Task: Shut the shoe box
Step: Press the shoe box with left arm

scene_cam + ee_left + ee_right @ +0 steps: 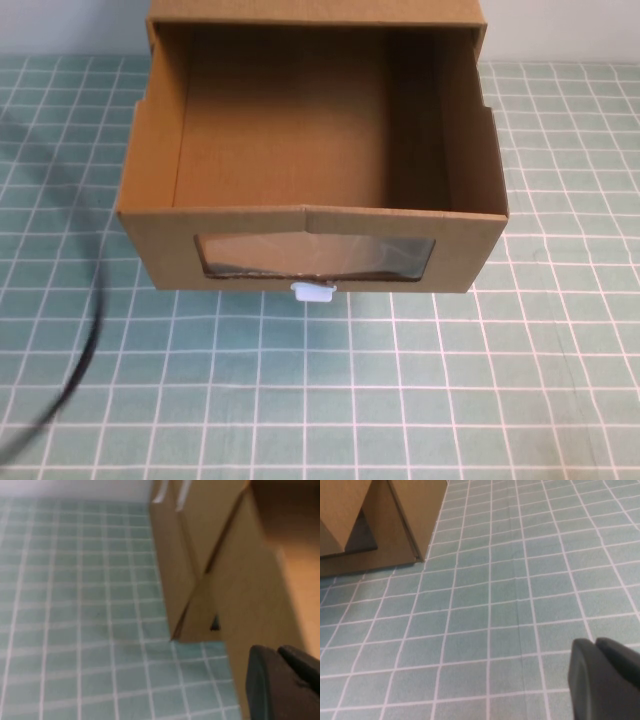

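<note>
Covering whole surface: green grid-lined mat (480, 400). Shoe box (310, 130) at mat's far middle, drawer pulled well out toward robot, interior bare. Clear window (315, 256) across drawer front, white pull tab (313, 291) just below it. Dark cable (85, 350) curving over mat's left side. Left gripper (282, 682) close beside box's left wall; right gripper (605, 677) above mat, right of box. Jaw state of both: cannot tell.

Ahead of you the shoe box (310, 170) stands with its drawer pulled well out toward you, its windowed front and white pull tab (313, 291) facing bare checked mat (400, 400). You have open mat in front and on both sides. The left gripper (282, 682) sits just beside the box's left wall; the right gripper (605, 680) hangs over free mat, apart from the box.
</note>
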Available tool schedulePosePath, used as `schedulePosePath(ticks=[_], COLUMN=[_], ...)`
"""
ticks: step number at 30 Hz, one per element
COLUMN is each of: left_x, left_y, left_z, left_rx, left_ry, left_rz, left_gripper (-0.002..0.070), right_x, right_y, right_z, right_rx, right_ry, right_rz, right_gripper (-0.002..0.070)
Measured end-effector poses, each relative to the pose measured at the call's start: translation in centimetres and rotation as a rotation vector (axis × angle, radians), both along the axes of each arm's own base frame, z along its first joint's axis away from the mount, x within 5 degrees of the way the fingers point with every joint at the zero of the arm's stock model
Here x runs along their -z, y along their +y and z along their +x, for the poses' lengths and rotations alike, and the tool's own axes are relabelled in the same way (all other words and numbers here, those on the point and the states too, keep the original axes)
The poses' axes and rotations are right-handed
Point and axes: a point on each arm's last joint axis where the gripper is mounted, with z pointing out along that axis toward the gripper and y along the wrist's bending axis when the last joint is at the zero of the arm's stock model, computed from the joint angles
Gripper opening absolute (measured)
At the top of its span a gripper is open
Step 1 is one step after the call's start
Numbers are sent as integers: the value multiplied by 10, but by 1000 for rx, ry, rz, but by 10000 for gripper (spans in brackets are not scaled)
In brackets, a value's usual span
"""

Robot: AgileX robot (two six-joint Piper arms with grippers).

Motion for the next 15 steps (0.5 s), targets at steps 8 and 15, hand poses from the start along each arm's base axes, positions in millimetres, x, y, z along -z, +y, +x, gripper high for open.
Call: schedulePosePath(ticks=[8,15], left_x=[-67,-80], left_y=[-44,-70], left_z=[110,178], left_rx=[267,395], left_ry=[25,40], left_rz=[122,144], left_gripper=[-5,-5], right_x=[0,0], right_y=[0,0], right_z=[0,0], right_rx=[0,0], right_ry=[0,0], right_rz=[0,0], right_gripper=[-11,-11])
